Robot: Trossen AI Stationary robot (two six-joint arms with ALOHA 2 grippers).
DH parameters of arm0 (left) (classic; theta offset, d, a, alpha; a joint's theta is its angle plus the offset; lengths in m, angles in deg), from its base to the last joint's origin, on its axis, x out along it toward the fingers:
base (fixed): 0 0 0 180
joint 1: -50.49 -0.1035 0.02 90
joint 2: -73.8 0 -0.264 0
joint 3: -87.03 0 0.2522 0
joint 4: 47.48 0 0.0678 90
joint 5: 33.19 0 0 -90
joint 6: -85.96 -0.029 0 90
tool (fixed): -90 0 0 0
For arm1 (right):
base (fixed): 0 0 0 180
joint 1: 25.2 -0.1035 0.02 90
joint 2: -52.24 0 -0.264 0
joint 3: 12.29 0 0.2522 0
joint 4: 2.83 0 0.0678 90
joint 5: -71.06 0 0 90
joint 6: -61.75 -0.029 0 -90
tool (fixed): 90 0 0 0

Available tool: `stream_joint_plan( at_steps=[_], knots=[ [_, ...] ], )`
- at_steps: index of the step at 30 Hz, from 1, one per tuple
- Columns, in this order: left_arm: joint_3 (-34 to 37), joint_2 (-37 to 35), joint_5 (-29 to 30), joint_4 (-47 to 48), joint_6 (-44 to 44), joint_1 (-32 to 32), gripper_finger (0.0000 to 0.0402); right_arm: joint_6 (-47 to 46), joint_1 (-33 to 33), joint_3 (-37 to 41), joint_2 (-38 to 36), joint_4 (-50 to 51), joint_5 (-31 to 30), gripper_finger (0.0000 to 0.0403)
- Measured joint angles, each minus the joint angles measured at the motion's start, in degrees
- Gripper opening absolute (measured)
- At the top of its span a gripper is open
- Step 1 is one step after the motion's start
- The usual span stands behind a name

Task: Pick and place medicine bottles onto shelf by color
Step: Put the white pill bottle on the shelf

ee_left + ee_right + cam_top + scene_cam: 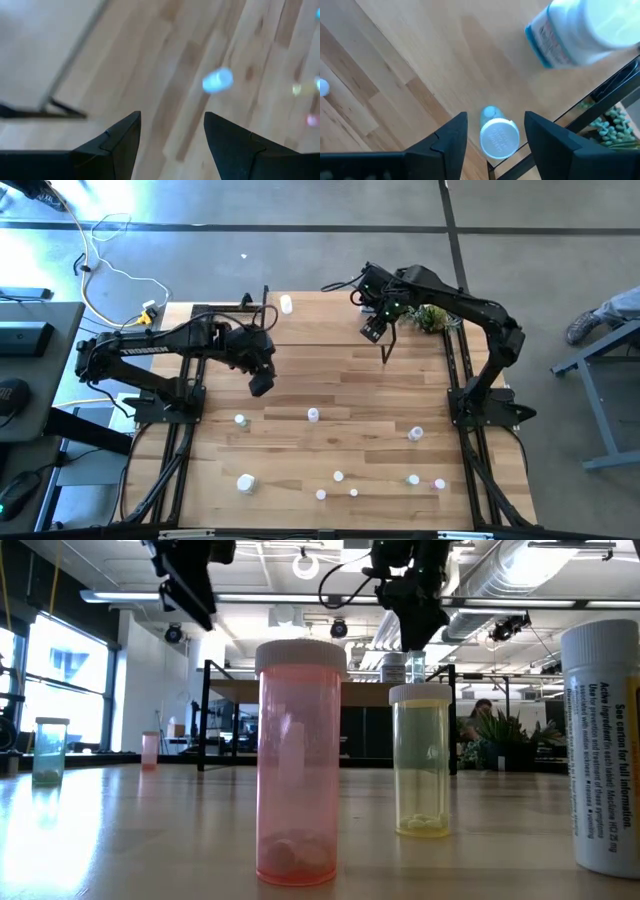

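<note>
One white-capped bottle [498, 138] stands between the right claw's [495, 135] parted fingers.

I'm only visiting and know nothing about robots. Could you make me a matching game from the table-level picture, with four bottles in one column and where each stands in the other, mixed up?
Bottles:
1. big pink bottle
2. yellow bottle
3. green bottle
4. white labelled bottle

Places in the low view:
A. far left, well back on the table
B. cut off by the right edge, close to the camera
C. in the middle, close to the camera
D. just right of the middle one, a little farther back

Pairs: 1-C, 2-D, 3-A, 4-B.
</note>
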Motion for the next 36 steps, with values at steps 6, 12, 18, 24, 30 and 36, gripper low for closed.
stream_joint_plan(
  at_steps=[6,12,18,24,30,36],
  knots=[
    [0.0,0.0,0.0,6.9,3.9,4.2,0.0209,1.3,0.0,-4.2,-0.1,0.1,0.0,0.0188],
    [1.4,0.0,-0.4,10.0,10.7,11.4,0.0209,3.7,0.0,-9.2,-0.1,0.4,0.0,0.0188],
    [2.3,0.0,-2.4,10.3,22.5,21.6,0.0209,6.1,0.0,-14.9,-0.1,0.4,0.0,0.0188],
    [2.3,0.0,-5.5,10.3,36.8,29.8,0.0209,6.1,0.0,-20.7,-0.1,0.4,0.0,0.0188],
    [2.3,0.0,-7.3,10.3,47.9,36.8,0.021,4.6,0.0,-25.1,-0.1,2.8,0.0,0.0188],
    [2.3,0.0,-6.8,10.1,56.9,43.4,0.021,1.1,0.0,-26.8,-0.1,6.1,0.0,0.0188]
  ],
)
